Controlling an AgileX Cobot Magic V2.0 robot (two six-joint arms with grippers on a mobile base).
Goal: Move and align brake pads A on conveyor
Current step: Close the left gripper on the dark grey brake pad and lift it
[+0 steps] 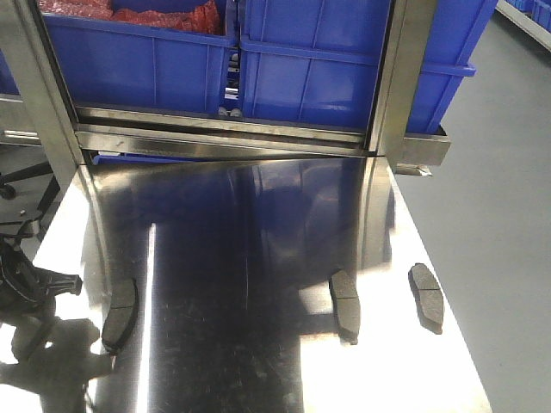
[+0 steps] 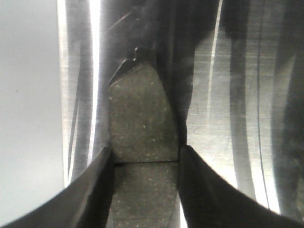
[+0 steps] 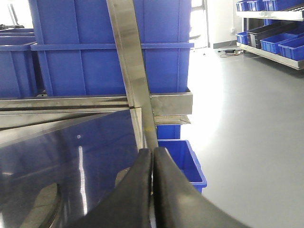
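Note:
Three brake pads lie on the shiny steel table in the front view: one near the left edge [image 1: 120,311], one right of centre [image 1: 345,303], one by the right edge [image 1: 426,295]. My left gripper shows there, at the picture's left edge. In the left wrist view, my left gripper [image 2: 146,152] is shut on a grainy dark grey brake pad [image 2: 142,114], with both fingers pressed against its sides at the centre groove, close to the table's left edge. My right gripper [image 3: 152,151] is shut with nothing in it, above the table's right side, and a pad [image 3: 45,209] shows at its lower left. The conveyor is the steel table the pads lie on.
Blue plastic crates [image 1: 310,60] stand on a steel rack behind the table, and slanted steel posts [image 1: 400,77] frame it. A small blue bin [image 3: 183,156] sits on the grey floor to the table's right. Dark equipment [image 1: 26,288] stands off the left edge.

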